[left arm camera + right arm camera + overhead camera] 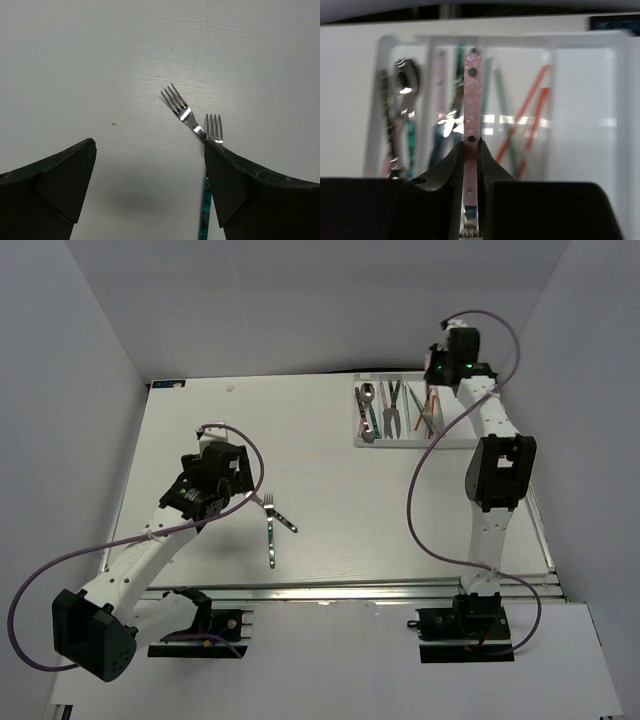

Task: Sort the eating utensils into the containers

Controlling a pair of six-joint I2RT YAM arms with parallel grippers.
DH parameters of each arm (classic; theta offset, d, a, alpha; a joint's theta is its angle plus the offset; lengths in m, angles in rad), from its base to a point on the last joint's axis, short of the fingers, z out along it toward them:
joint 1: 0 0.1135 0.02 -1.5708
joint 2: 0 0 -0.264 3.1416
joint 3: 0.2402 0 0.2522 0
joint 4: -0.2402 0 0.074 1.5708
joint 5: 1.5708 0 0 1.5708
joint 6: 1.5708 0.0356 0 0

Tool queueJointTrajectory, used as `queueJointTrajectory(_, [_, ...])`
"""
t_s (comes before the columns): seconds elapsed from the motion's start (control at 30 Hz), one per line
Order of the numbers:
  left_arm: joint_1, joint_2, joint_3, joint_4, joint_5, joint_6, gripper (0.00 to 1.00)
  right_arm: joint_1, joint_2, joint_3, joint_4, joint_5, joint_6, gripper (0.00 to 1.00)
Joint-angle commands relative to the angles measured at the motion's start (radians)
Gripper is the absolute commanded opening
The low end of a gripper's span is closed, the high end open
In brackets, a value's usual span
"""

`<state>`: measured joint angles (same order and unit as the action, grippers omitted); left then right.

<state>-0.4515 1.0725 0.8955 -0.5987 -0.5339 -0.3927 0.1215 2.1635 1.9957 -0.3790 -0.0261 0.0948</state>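
Two white-and-black arms, purple-cabled.
The left arm (150,545) and right arm (490,415) have white links, black joint housings and bases, a looping purple cable (410,502) each, a green light (437,368) at the right wrist, and blunt matte-black fingers (65,185).

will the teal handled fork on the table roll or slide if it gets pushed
The silver fork with the teal handle looks flat and stiff, so it would probably slide on the smooth white table, not roll. Its head seems to touch the second silver fork, so a push likely moves both.
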Motion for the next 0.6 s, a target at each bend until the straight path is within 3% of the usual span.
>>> queueJointTrajectory(0.0, [0.005,0.004,-0.015,0.017,0.034,0.005,0.98,-0.098,0.169,0.241,-0.063,-0.015,-0.063,0.0])
queueJointTrajectory(0.2, [0.005,0.052,-0.007,0.011,0.043,0.002,0.98,-0.198,0.214,0.206,0.126,-0.03,-0.14,0.0])
queueJointTrajectory(0.43, [0.005,0.047,-0.018,0.022,0.043,0.003,0.98,-0.214,0.3,0.25,0.14,-0.081,-0.156,0.01])
queueJointTrajectory(0.47, [0.005,0.053,-0.018,0.022,0.043,0.0,0.98,-0.212,0.299,0.236,0.144,-0.081,-0.15,0.04])
queueJointTrajectory(0.5, [0.005,0.056,-0.018,0.02,0.043,0.002,0.98,-0.214,0.294,0.226,0.149,-0.08,-0.141,0.16])
queueJointTrajectory(0.57, [0.005,0.07,-0.014,0.019,0.043,-0.001,0.98,-0.212,0.274,0.18,0.17,-0.066,-0.112,0.3])
